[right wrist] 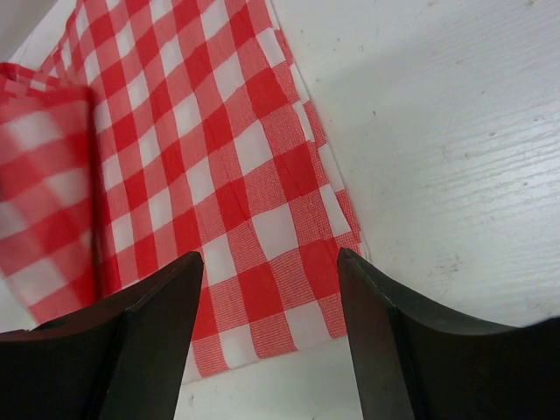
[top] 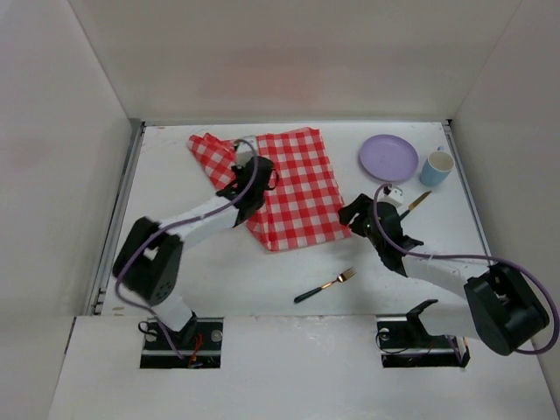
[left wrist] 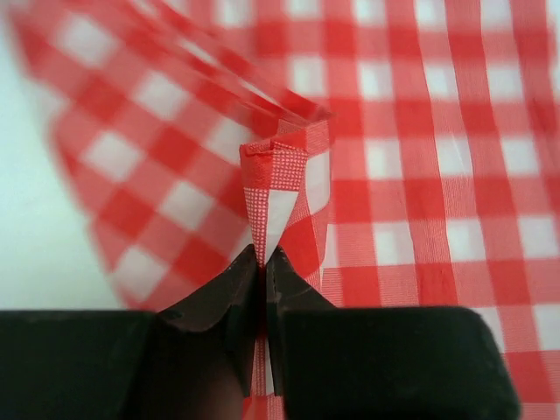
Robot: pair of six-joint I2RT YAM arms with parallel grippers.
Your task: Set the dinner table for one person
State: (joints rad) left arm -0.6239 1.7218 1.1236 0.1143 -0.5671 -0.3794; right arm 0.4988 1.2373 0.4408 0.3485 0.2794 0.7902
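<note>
Where the left arm (top: 199,220) reaches forward and inward from its base with the elbow bent, the left pincer (left wrist: 262,255) is clamped tight on a raised fold of the red-and-white checked cloth (left wrist: 411,157), which stands up between the fingertips. The cloth lies at the far middle-left of the white table (top: 227,271), with its left corner bunched. Nearer the bases, right of centre, a fork (top: 325,284) with a gold head and dark handle lies aslant on bare table. The right arm (top: 437,273) stretches forward and leftward, low over the surface. The right pincer (right wrist: 271,262) hovers with its jaws wide apart above the cloth's near right corner, gripping nothing. Beyond it sit a lilac plate (top: 388,156), a pale blue cup (top: 437,168) just beside the plate, and a knife (top: 420,200) partly hidden by the arm. White walls (top: 52,175) close in the table on three sides.
</note>
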